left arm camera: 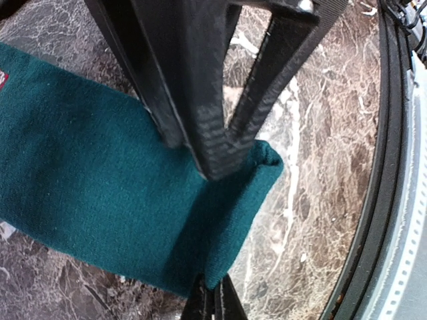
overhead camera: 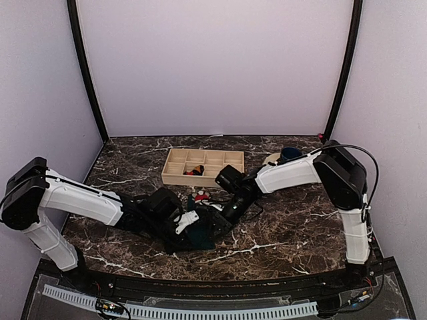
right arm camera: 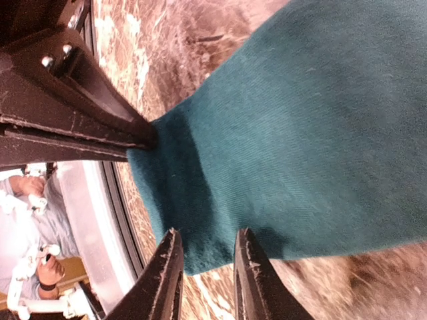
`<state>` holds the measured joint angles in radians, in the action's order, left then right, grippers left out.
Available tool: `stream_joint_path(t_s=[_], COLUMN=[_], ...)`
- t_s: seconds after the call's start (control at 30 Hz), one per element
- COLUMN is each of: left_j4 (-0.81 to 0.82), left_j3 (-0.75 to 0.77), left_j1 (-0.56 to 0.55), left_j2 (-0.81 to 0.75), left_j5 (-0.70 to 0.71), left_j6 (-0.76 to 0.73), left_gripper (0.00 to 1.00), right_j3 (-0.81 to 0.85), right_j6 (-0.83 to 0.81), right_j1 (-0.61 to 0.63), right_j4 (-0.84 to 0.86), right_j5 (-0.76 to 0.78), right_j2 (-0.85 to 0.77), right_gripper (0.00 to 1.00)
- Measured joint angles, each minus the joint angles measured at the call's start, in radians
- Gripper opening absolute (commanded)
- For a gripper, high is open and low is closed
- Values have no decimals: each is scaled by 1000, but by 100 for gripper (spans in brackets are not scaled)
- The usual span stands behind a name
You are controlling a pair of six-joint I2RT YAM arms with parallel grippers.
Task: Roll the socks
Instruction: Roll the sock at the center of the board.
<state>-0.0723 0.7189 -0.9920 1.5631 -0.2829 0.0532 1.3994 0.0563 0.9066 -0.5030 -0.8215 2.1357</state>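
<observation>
Across the dark brown, white-veined marble worktop (overhead camera: 300, 227), enclosed by pale lilac walls (overhead camera: 213, 67) on three sides, there are two arms, two socks, one compartmented light wooden tray (overhead camera: 175, 180) at rear centre and one blue mug at rear right. One dark teal-green fabric sock (overhead camera: 199, 237) lies near the front edge, at centre. One black and orange-red fabric sock (overhead camera: 193, 171) sits in a front-row tray compartment. Left gripper (left arm camera: 212, 283): clamped on the teal sock's end. Right gripper (right arm camera: 207, 237): jaws narrowly apart at the same end.
</observation>
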Motion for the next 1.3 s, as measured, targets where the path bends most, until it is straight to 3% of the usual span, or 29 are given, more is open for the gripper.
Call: stream_joint_path(t_s=[0.43,0.8,0.97,1.3], left_j4=[-92,-169,-205,-275], left_j3=[57,117,135,200], left_j1=[66,125,163,203], left_j2=[69,140,164,239], left_j5=[-160,-287,-337,-423], left_j6=[0,-9,-14,-34], left_gripper=[0,0,0,0], right_j3=[-183,-458,-528,-565], right_j6=[102,108,75,55], right_j1=[-27,-13,81,331], right_j4=[225,429,483,557], right_j5=[126,370,470,506], right_j2=[-140,-378,-463,-496], right_gripper=[24,20,20,20])
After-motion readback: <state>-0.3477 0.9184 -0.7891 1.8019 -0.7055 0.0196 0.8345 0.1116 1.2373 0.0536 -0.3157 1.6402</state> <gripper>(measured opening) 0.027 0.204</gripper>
